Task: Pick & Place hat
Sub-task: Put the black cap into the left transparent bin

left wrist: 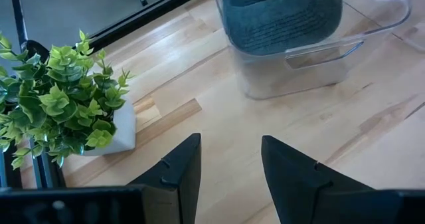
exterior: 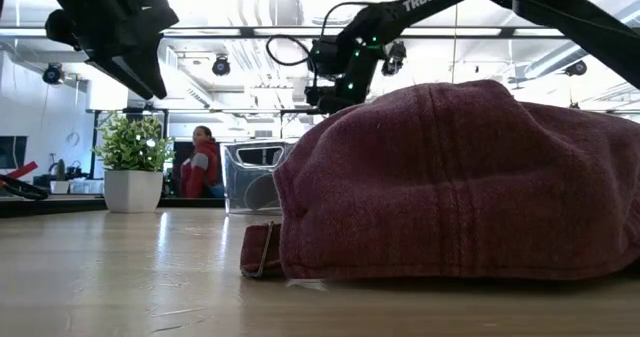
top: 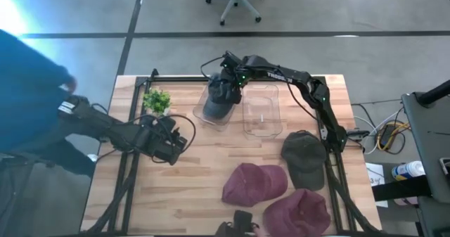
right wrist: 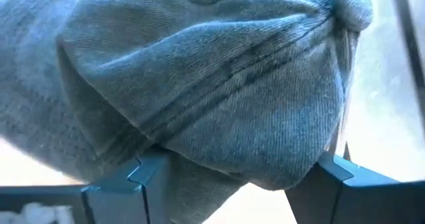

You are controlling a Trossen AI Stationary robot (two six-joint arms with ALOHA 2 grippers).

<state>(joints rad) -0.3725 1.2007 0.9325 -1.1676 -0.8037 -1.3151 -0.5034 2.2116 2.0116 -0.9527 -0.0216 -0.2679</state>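
Robotics lab — ceiling trusses (exterior: 250, 32), office chair (top: 235, 1)

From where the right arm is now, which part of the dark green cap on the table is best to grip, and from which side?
Probably the crown of the dark green cap, taken from above. It lies flat on the table near the right arm's base, apart from the maroon caps, so its soft domed top should pinch easily. The right gripper is over the clear bin with a grey cap.
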